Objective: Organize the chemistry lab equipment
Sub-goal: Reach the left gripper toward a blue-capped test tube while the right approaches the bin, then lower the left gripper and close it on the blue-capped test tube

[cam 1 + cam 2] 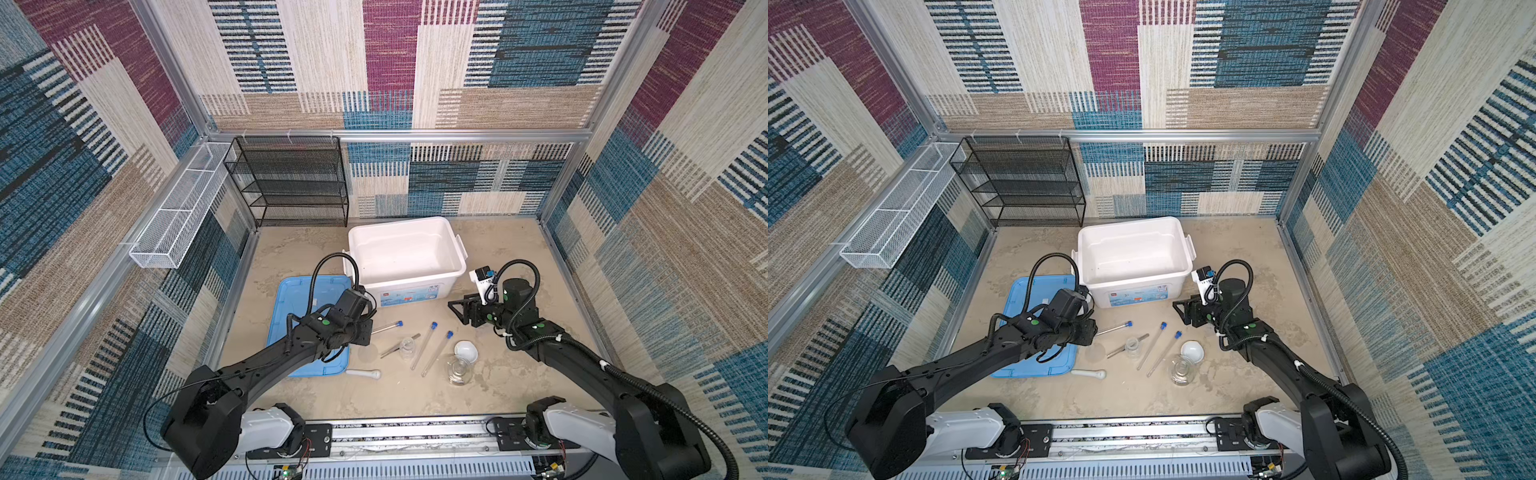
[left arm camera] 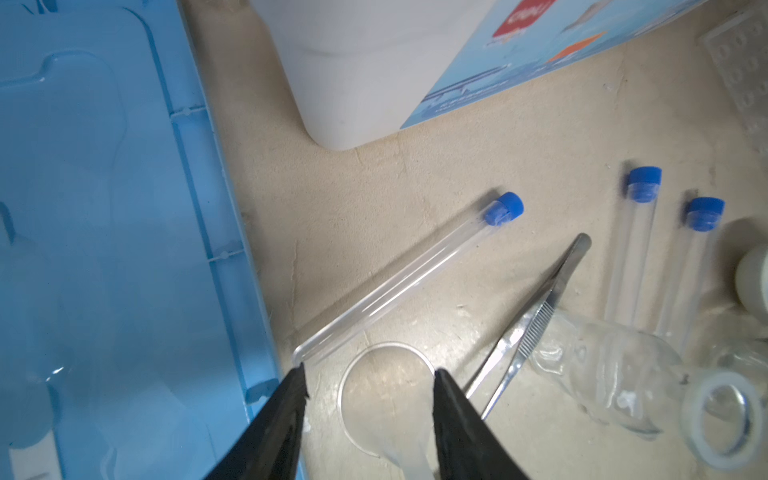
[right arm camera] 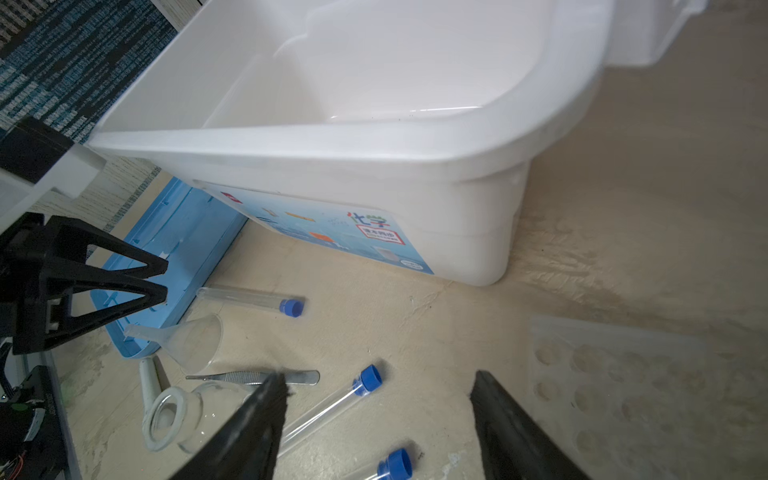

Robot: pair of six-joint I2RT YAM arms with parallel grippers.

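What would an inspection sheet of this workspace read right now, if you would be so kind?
Surface: mottled beige tabletop, no spill seen.
Job's things: three blue-capped test tubes, tweezers, upright flask, glass vessel, white bowl, pestle, funnel and spot plate all lie loose on the tabletop.
Clutter: blue lid flat beside the open white bin, which has nothing inside.
Grippers: left claw open, poised over the funnel; right claw open, holding nothing.
Cables: black conduits loop above both wrists.
Surroundings: black wire rack, white mesh basket on the wall.
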